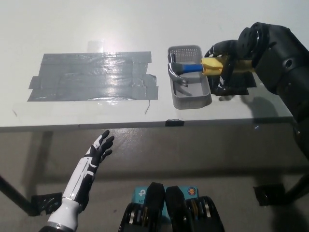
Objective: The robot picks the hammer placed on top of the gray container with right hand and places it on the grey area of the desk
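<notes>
I see the hammer [193, 67] lying roughly horizontal across the picture, long axis running left to right, metal head toward the robot's left and handle end toward its right. Head sits over the gray container [189, 98], across its upper part; I cannot tell whether it rests on the rim or hangs just above it. Head is silver steel; next to it a blue section of handle, then a yellow grip.

Right hand [227, 65], black, is closed around the yellow grip, just beside the container's right wall. Its shadow falls on the counter [72, 29] beneath it.

Container is a perforated gray tray, long axis pointing away from the robot, near the counter's front edge. To its left, just beside it, lies the grey area [91, 77], a patch of overlapping tape strips.

Left hand [100, 147], white, rests below the counter's front edge, fingers spread, holding nothing.
</notes>
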Action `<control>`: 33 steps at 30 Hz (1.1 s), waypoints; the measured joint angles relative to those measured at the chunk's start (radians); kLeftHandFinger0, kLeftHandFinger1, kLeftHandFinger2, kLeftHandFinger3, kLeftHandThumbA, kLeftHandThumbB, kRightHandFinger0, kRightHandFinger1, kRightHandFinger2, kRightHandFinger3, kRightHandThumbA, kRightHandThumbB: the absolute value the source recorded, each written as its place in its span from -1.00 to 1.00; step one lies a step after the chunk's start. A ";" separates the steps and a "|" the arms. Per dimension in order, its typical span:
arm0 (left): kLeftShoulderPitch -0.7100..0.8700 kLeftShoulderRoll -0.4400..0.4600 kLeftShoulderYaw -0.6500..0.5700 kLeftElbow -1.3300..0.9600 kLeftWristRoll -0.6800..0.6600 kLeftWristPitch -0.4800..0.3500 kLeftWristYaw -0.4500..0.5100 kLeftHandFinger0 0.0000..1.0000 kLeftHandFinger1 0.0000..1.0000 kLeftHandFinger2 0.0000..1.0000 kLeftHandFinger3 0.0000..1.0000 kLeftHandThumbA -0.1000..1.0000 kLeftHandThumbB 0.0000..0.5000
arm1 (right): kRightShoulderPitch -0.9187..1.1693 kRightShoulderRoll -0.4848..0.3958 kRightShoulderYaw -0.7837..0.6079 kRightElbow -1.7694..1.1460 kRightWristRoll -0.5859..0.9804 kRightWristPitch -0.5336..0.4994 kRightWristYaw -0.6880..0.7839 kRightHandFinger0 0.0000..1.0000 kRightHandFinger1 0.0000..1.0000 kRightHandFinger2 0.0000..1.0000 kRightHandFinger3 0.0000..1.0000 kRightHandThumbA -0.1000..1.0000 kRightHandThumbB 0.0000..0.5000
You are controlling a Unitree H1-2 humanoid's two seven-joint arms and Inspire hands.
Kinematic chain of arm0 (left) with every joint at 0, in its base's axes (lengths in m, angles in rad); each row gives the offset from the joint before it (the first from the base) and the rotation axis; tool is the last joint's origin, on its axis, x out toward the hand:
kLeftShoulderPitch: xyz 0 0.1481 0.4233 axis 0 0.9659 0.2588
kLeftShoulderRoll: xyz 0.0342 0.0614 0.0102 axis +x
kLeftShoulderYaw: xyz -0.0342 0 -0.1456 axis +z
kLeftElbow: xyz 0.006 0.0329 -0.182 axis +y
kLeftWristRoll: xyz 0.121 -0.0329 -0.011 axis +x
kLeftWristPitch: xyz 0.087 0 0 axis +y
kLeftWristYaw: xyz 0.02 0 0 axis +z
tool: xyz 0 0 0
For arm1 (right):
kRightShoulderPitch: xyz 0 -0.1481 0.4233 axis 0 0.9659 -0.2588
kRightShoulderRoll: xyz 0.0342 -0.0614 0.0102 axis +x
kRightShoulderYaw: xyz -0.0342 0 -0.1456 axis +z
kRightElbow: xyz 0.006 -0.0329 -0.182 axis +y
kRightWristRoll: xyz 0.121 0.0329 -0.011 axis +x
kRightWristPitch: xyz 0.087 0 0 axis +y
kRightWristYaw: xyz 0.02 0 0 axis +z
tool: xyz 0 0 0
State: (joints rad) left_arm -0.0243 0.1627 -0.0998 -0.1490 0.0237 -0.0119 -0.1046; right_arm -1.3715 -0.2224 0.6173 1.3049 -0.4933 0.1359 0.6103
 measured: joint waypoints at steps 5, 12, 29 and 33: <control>-0.001 0.001 0.000 -0.001 -0.001 0.000 0.000 1.00 1.00 1.00 1.00 1.00 -0.46 | 0.000 0.000 0.001 0.013 -0.003 -0.021 -0.008 1.00 1.00 1.00 1.00 1.00 0.48; -0.003 0.002 0.000 -0.001 -0.001 0.000 -0.001 1.00 1.00 1.00 1.00 1.00 -0.46 | 0.003 0.008 0.004 0.042 -0.019 -0.010 -0.058 0.93 0.83 0.97 1.00 0.41 0.47; -0.004 0.002 -0.002 0.004 -0.001 0.002 0.000 1.00 1.00 1.00 1.00 1.00 -0.55 | 0.122 0.011 -0.024 0.030 -0.027 -0.098 -0.377 -0.76 0.12 0.72 0.80 -0.93 -0.59; -0.005 0.002 -0.002 0.004 -0.001 0.002 0.000 1.00 1.00 1.00 1.00 1.00 -0.52 | 0.141 0.011 -0.035 0.029 -0.029 -0.130 -0.447 -0.74 0.11 0.68 0.70 -0.84 -0.67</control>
State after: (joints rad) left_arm -0.0289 0.1645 -0.1014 -0.1449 0.0230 -0.0097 -0.1048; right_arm -1.2306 -0.2114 0.5822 1.3342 -0.5222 0.0063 0.1635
